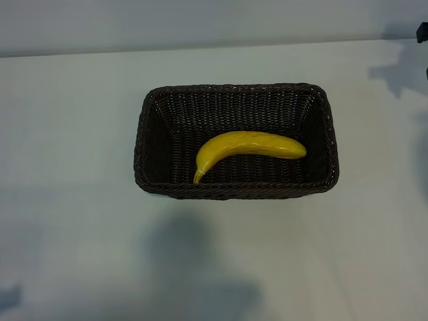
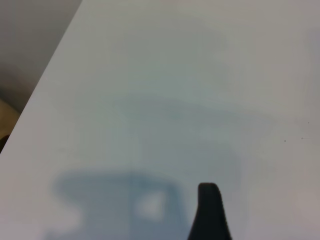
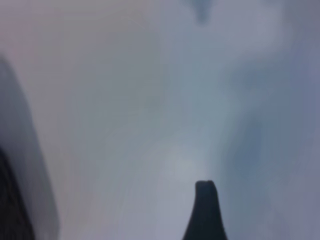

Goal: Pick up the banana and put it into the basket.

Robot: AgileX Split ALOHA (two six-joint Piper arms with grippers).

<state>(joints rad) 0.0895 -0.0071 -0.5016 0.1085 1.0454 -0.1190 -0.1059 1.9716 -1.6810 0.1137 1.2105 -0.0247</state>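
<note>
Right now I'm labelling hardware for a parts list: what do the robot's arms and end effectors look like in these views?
Little shows. Each wrist view catches one matte black finger, tapering to a rounded tip: the left end effector's finger and the right end effector's finger. In the exterior view only a small black piece of the right arm shows at the edge. No cables or markings are visible.

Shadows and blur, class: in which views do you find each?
Exterior view: sharp, with soft grey shadows on the table below the basket and at the upper right. Left wrist view: a shadow beside the fingertip. Right wrist view: blurred throughout.
</note>
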